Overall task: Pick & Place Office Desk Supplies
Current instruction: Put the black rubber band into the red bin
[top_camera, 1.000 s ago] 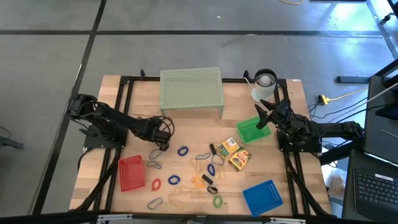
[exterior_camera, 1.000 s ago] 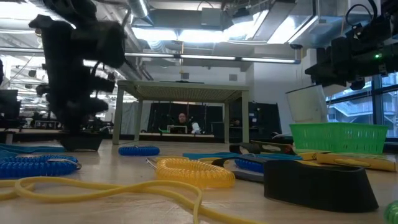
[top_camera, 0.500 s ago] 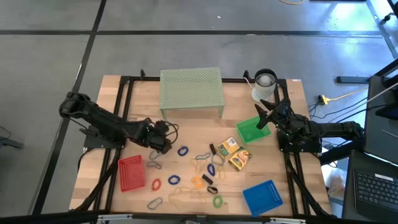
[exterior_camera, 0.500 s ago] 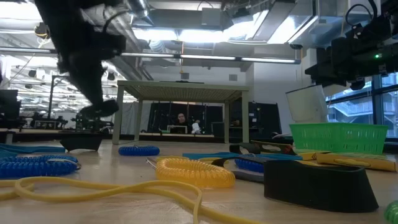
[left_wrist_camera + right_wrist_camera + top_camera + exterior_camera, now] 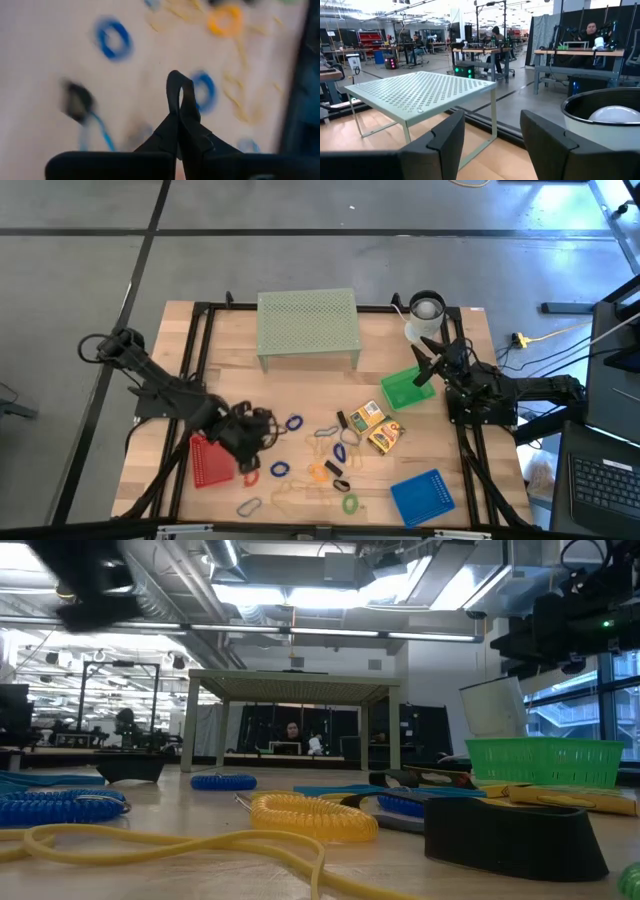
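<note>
My left gripper (image 5: 255, 448) hangs above the table beside the red tray (image 5: 210, 460), shut on a small dark loop-shaped clip (image 5: 179, 85). Loose supplies lie on the wood: blue rings (image 5: 293, 422) (image 5: 279, 469), a red ring (image 5: 250, 477), an orange ring (image 5: 318, 471), a green ring (image 5: 350, 503) and two yellow boxes (image 5: 367, 416) (image 5: 385, 437). My right gripper (image 5: 425, 365) waits open and level at the right, above the green tray (image 5: 405, 388), with nothing between its fingers (image 5: 445, 145). My left gripper pinches the lower end of the dark clip (image 5: 180, 111) between its two fingertips. The clip's loop (image 5: 172, 80) sticks out beyond them. The fingers slant steeply down from the table's left. The clip is lifted clear of the table.
A pale green mesh riser (image 5: 308, 320) stands at the far middle, with a black-rimmed white pot holding a white thing (image 5: 427, 310) to its right. The blue tray (image 5: 422, 496) lies at the near right. A grey carabiner (image 5: 249, 507) and yellow cord (image 5: 200, 840) lie near the front edge.
My left gripper has risen from the table, to the low view's top left. It has swung toward the near edge, closer to the red tray, and has turned about as it went. It has stayed shut. The right arm has kept still.
</note>
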`<state>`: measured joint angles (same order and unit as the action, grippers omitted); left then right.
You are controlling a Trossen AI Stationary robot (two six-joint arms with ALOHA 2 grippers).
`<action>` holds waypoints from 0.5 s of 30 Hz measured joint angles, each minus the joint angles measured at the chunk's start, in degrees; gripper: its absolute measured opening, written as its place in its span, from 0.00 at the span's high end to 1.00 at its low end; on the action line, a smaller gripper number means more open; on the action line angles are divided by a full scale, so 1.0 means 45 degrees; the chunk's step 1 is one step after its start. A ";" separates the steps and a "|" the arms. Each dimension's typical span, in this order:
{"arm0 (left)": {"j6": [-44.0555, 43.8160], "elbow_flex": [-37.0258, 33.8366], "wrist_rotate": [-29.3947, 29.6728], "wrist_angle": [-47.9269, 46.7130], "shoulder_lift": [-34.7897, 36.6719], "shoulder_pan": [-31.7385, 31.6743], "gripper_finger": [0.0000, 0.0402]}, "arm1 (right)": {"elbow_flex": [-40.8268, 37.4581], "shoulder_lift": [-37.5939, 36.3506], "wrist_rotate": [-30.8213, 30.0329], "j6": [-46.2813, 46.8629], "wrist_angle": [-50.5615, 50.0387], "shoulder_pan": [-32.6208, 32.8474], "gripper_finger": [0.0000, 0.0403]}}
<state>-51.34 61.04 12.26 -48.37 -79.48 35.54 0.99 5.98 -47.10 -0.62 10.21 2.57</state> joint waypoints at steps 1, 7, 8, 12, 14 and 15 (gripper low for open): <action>-0.0399 0.0000 -0.0517 -0.0113 0.0000 0.0283 0.99 | 0.0000 0.0000 -0.0001 0.0000 0.0012 0.0000 0.52; -0.4921 0.0000 -0.1864 -0.2611 0.0000 0.1983 0.99 | 0.0000 0.0000 0.0046 0.0227 0.0014 0.0000 0.52; -0.5868 0.0000 -0.1766 -0.3207 -0.0012 0.2257 0.99 | 0.0000 0.0000 0.0046 0.0337 0.0016 -0.0005 0.52; -0.9238 -0.0005 -0.1181 -0.4705 -0.0268 0.3104 0.99 | 0.0000 0.0000 0.0205 0.0726 0.0015 -0.0005 0.52; -1.0298 -0.0005 -0.1017 -0.4712 -0.0421 0.3409 1.00 | 0.0000 0.0000 0.0537 0.0893 0.0012 -0.0004 0.52; -1.0694 -0.0005 -0.1026 -0.4659 -0.0492 0.3520 0.99 | 0.0000 0.0000 0.0715 0.1023 0.0012 0.0000 0.52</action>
<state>-99.46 61.01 7.65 -69.33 -81.70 51.37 0.99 5.98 -43.88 3.98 10.26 2.57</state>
